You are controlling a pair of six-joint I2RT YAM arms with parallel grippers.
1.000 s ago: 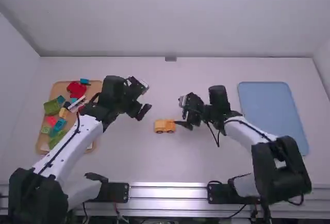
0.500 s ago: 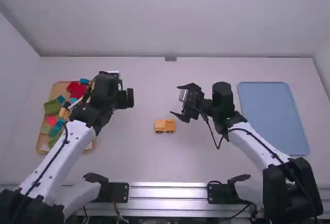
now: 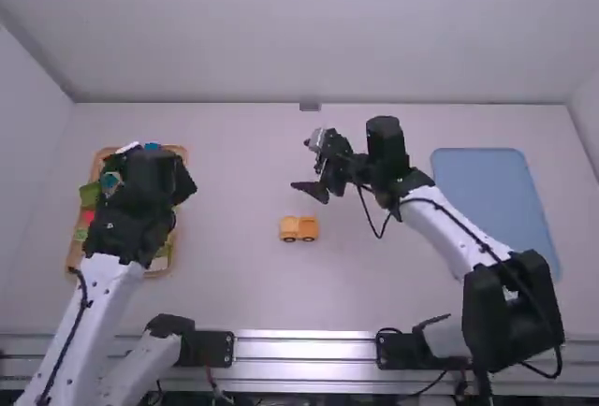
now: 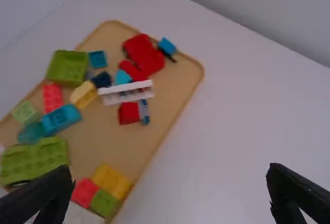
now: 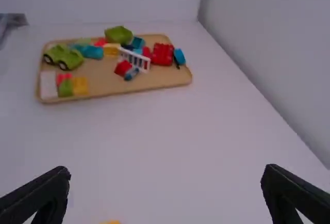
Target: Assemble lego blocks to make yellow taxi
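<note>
Over white table (image 3: 234,284), holds wide black left gripper (image 3: 150,168), middle left, and black right gripper (image 3: 304,165), near yellow, probably plastic truck (image 3: 299,228), centre.

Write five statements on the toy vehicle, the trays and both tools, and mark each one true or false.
1. The yellow-orange toy vehicle stands on the table between the tan tray and the blue tray. True.
2. The left tool is shut on a red block. False: its fingers are spread, with nothing held between them.
3. The white fence-like piece lies in the tan tray. True.
4. The loose blocks lie in the blue tray. False: the blocks are in the tan tray.
5. The right tool has its fingers apart. True.
</note>
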